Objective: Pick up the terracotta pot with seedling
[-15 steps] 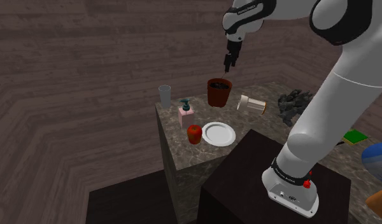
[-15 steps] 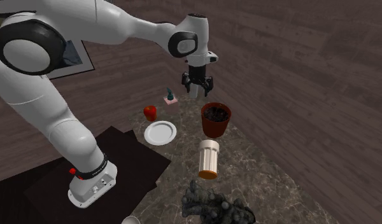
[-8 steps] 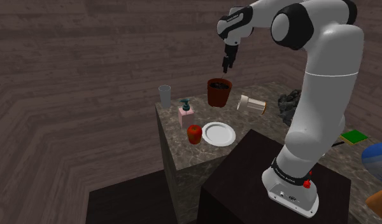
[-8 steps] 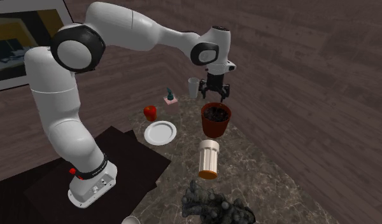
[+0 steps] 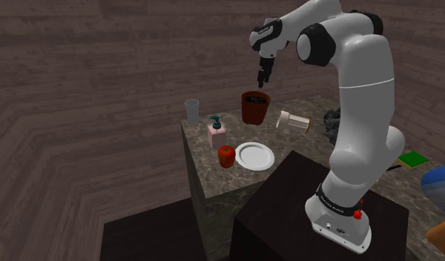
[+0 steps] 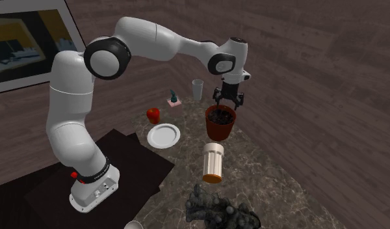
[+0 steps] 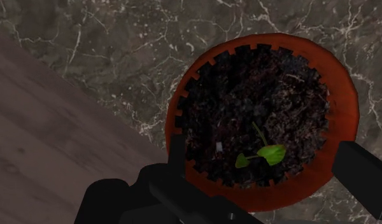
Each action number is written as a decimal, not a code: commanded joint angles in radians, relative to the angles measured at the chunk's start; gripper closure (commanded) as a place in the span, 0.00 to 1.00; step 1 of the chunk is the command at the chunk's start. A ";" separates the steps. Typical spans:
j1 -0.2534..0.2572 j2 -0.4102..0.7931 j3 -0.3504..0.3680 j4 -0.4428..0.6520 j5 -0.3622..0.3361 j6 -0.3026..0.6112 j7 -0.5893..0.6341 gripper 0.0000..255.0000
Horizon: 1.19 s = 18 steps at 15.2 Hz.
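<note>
The pot (image 5: 255, 108) stands upright on the dark marble counter (image 5: 213, 185), near its far edge, and nothing holds it. It is a reddish-brown pot full of dark soil, with a small green seedling (image 7: 263, 153) sprouting off-centre.

The gripper (image 5: 263, 75) hangs straight above the pot, pointing down, with a clear gap to the rim in the shoulder view. In the wrist view its fingers (image 7: 365, 173) are spread wide, one over each side of the pot and outside its rim, touching nothing.

In the shoulder view:
- A clear glass (image 5: 192, 111) stands to the left of the pot, at the counter's far corner.
- A pink soap dispenser (image 5: 216, 133) stands nearer than the glass.
- A red fruit (image 5: 227, 156) sits nearer again, just beside a white plate (image 5: 256, 156) on its right.
- A pill bottle with a white cap and an orange bottom end lies on its side to the right of the pot.
- A dark lumpy thing (image 5: 340, 122) sits beyond the bottle, partly behind the arm; I cannot tell what it is.

The arm rises from its stand (image 5: 310, 222) at the lower right and bends over the counter. The floor (image 5: 80, 111) around it is dark wooden boards. In the second exterior view, a framed picture (image 6: 25, 39) shows at the upper left.
</note>
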 commanded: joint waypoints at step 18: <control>-0.002 0.009 0.002 -0.010 0.004 0.018 -0.003 1.00</control>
